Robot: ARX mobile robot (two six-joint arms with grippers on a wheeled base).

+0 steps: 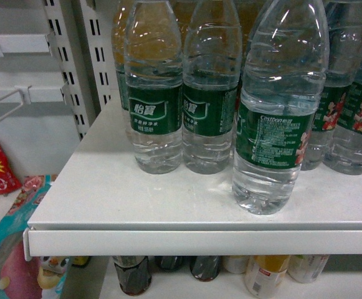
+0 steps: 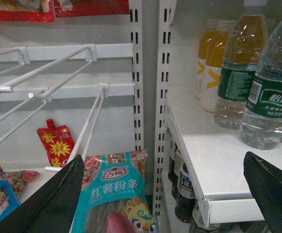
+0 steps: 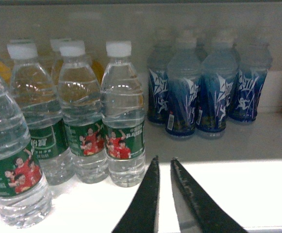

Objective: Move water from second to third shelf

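- Hanging at bottom centre of the right wrist view, right gripper (image 3: 164, 167) has its two dark fingers (image 3: 143, 204) almost together, only a thin slit between the tips, nothing between them; clenched, empty.
- Just above and left of those tips: water bottle (image 3: 124, 116), white cap, green label with red-shirted people, upright on the white shelf (image 3: 228, 189), not touched by the fingers.
- Further left in that view: two more water bottles side by side, then a big one at the left edge, near the camera.
- Upper right of that view: cluster of blue bottles (image 3: 206, 87) at the back of the shelf, apart from the water.
- Left gripper (image 2: 165, 165) spread wide: one dark finger at lower left of the left wrist view, the other at lower right; released, holding nothing.
- Between those fingers, lower centre: teal snack bag (image 2: 114, 194); the shelf's front edge sits lower right.
- Left half of that view: white wire hooks (image 2: 90, 121), red pouch (image 2: 56, 143) behind them.
- Right of that view: water bottles on the shelf, orange-drink bottles (image 2: 211, 68) behind.
- Head view: no gripper seen; front water bottle stands right of centre near the shelf edge, others in a row behind it.
- Bottom of head view: lower parts of dark bottles (image 1: 133, 274) on the shelf below.
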